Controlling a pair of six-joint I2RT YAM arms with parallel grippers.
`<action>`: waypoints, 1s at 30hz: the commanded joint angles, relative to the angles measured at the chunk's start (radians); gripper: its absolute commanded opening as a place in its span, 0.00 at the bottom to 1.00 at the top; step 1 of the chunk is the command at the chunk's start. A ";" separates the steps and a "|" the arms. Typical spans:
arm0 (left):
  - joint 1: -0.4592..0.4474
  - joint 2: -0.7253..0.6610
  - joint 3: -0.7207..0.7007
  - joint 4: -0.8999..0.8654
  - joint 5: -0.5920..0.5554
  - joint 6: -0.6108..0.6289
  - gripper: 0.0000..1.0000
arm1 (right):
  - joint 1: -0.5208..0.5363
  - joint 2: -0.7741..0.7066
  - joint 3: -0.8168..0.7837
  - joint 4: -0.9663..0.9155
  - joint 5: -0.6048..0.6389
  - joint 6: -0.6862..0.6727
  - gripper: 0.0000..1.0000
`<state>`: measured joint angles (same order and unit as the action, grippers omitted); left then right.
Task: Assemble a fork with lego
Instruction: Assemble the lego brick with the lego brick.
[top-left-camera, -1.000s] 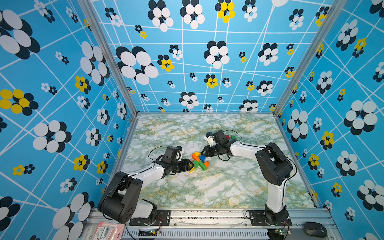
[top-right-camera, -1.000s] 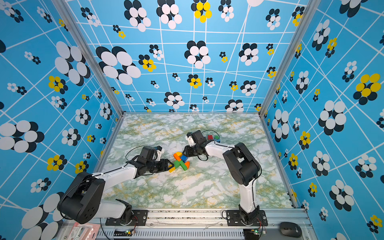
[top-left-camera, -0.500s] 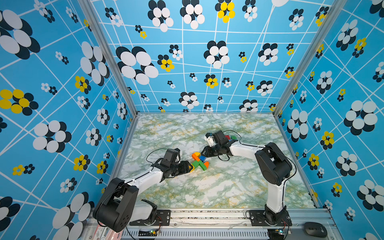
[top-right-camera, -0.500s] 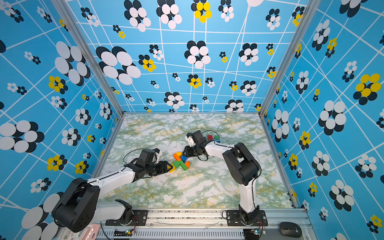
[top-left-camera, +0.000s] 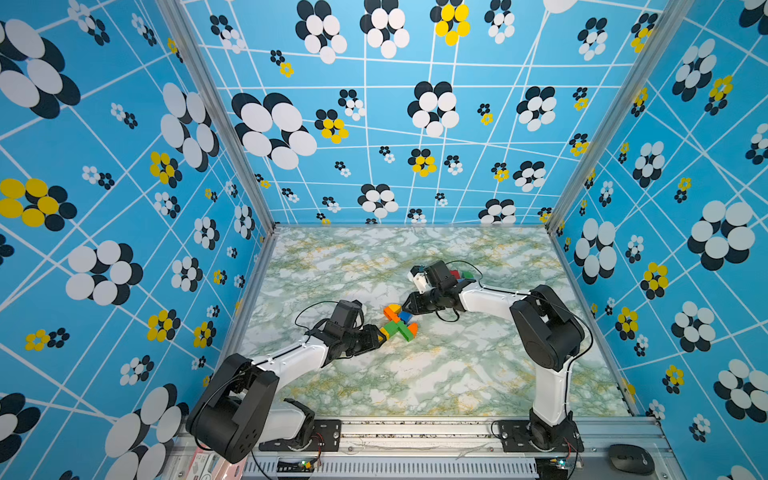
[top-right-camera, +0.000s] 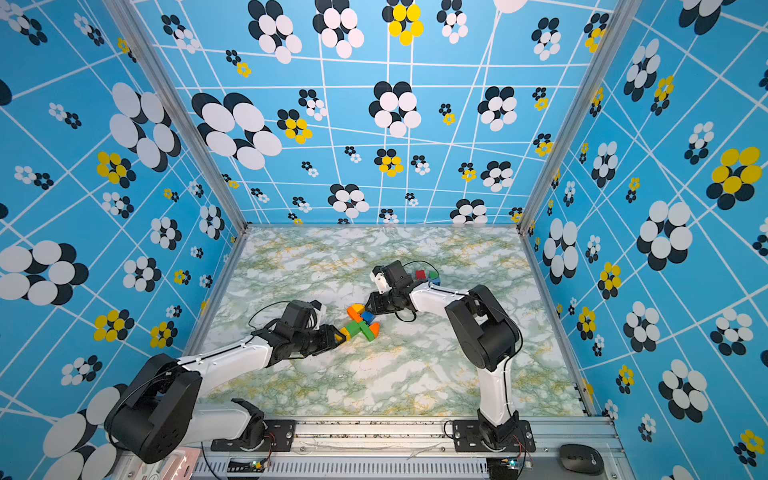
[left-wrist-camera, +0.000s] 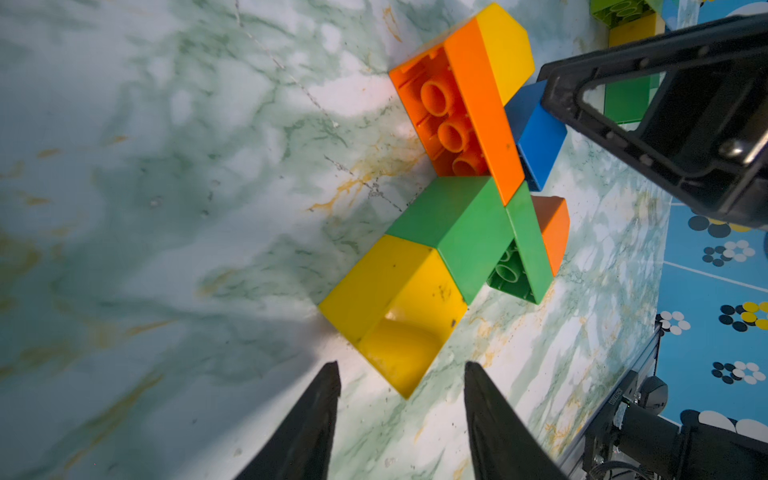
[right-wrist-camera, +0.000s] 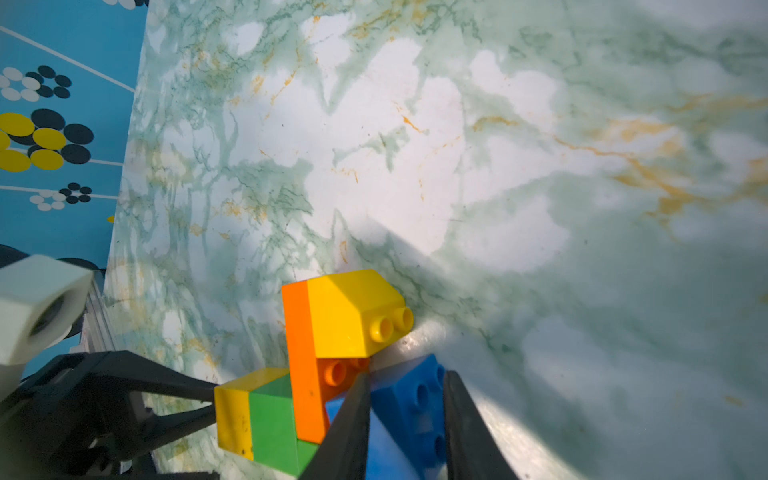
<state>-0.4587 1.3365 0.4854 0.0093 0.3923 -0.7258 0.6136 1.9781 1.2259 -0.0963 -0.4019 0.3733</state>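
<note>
**Lego cluster at mid-tabletop, right arm gripping**

The joined lego bricks (top-left-camera: 399, 326) lie near the middle of the tabletop (top-left-camera: 457, 374). The right gripper (right-wrist-camera: 408, 376) is clamped on the blue brick (right-wrist-camera: 411, 399). The left gripper (left-wrist-camera: 401, 363) has its jaws apart, just at the yellow end brick (left-wrist-camera: 395, 299). Spare bricks (top-left-camera: 467, 275) sit toward the far edge.

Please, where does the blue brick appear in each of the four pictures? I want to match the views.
In a top view: blue brick near the table's middle, between the two arms.
In a top view: blue brick at the same spot on the table.
Left wrist: blue brick in the upper right part.
Right wrist: blue brick at the bottom, near the middle.
Shared landmark: the long orange brick beside it.
</note>
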 joint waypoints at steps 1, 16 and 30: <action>-0.005 0.024 0.019 0.032 0.009 -0.006 0.51 | -0.006 0.015 0.004 -0.040 -0.007 -0.022 0.30; -0.008 0.064 0.033 0.073 0.023 -0.011 0.48 | 0.003 -0.010 -0.049 0.003 -0.033 0.040 0.28; -0.035 0.125 0.033 0.138 0.020 -0.043 0.47 | 0.008 -0.013 -0.076 -0.017 -0.038 0.072 0.27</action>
<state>-0.4801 1.4258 0.4995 0.1074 0.4088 -0.7624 0.6106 1.9644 1.1770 -0.0353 -0.4248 0.4377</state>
